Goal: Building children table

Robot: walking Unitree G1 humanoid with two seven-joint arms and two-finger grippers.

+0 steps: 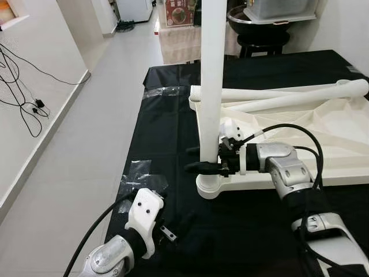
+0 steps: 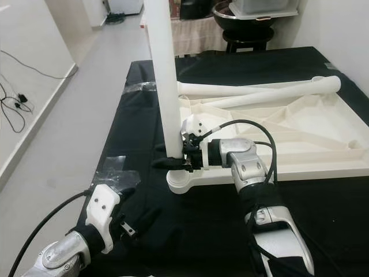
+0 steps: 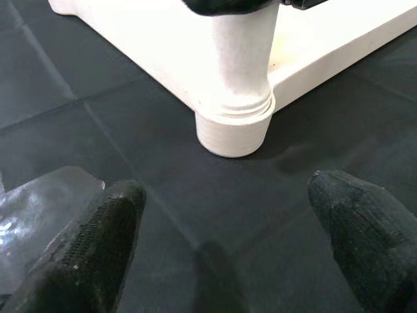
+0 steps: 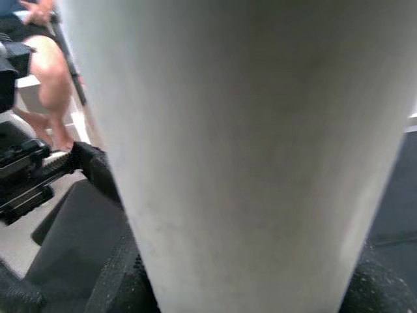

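Fingers of the right gripper (image 1: 199,160) are closed around the base of an upright white table leg (image 1: 211,75), one black finger seen on each side of it, just above the corner socket (image 1: 209,186). That leg is seated in the socket at the near left corner of the upturned white tabletop (image 1: 323,135), which lies right of centre in the eye views on a black mat (image 1: 167,115). Two more white legs (image 1: 288,95) are laid loose across the tabletop's far edge, toward the upper right. The left gripper (image 3: 221,261) is held low at the lower left over the mat, its fingers (image 3: 91,241) spread wide with nothing between them, near the socket but apart from it. Clear tape (image 1: 135,173) is stuck on the mat beside it. Grey floor (image 1: 86,127) is seen along the left.
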